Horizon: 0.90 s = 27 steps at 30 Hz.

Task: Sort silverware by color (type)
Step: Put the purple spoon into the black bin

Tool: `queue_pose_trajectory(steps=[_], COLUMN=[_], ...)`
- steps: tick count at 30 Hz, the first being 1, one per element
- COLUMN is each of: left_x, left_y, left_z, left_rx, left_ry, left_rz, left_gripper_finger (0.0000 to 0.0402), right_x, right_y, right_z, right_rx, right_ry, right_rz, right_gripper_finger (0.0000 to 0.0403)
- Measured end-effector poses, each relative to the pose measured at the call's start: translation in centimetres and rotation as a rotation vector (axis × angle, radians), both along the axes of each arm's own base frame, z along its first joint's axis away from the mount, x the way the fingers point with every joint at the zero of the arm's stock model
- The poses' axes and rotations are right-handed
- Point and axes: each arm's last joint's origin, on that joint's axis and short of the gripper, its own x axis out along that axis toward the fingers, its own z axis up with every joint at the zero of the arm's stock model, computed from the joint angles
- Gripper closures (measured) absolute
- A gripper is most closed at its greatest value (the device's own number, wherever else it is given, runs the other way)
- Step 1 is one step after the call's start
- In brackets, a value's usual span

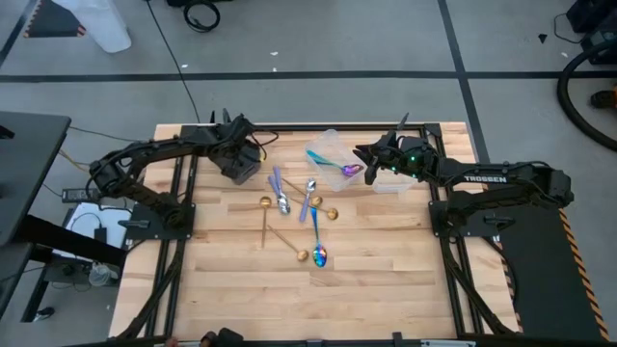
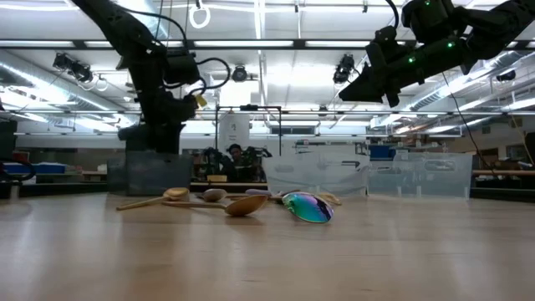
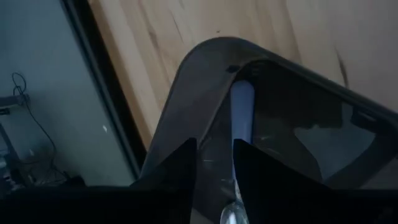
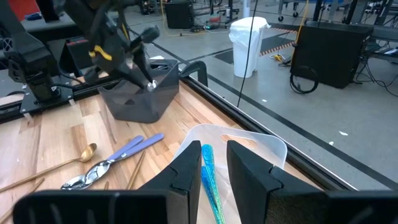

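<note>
My left gripper (image 1: 243, 146) is at the far left, above a dark tub (image 1: 237, 166), and is part open above a silver spoon (image 3: 241, 118). My right gripper (image 1: 369, 170) is at the far right, over a clear tub (image 1: 328, 146), and is part open above an iridescent blue-purple spoon with a teal handle (image 1: 335, 165). Several more spoons lie flat on the table's middle: gold ones (image 1: 265, 218), silver ones (image 1: 282, 202) and blue-purple ones (image 1: 318, 241). My left gripper does not hold the silver spoon. The fingers slant down from above. Whether the end of the spoon's handle touches the dark tub, I cannot tell. My right gripper does not hold the blue-purple spoon. The fingers are about level, coming from the table's right. The teal handle (image 4: 208, 167) lies in the clear tub (image 4: 249, 142), below the fingertips.
A second clear tub (image 1: 390, 183) stands under my right arm. The near half of the table (image 1: 386, 289) is bare wood. In the low view, a person shows in the room behind the table (image 2: 236, 155).
</note>
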Motion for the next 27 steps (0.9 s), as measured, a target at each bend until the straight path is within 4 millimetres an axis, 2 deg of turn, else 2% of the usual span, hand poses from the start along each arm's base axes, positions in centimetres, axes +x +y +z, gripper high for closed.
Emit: queue_pose_trajectory(steps=[6,13,20,27], left_x=[-0.1,0.7,3.1,5.6], left_y=[0.0,-0.1,-2.1,-4.9], left_z=[2.5,4.1,4.2,2.2], left_rx=[0.006,0.037,0.029,-0.075], left_ry=[-0.004,-0.045,-0.122,-0.105], left_rz=[0.0,-0.022,-0.142,-0.214], left_gripper_finger=[0.0287,0.0287,0.0287,0.0288], right_x=[0.0,0.0,0.0,0.1], right_y=[0.0,0.0,0.0,-0.1], right_z=[0.0,0.2,0.2,0.4], right_rx=[0.0,-0.007,-0.02,-0.032], right_ry=[0.0,-0.015,-0.014,-0.027], right_rz=[0.0,0.0,0.003,0.002], right_gripper_finger=[0.0315,0.0315,0.0315,0.0315])
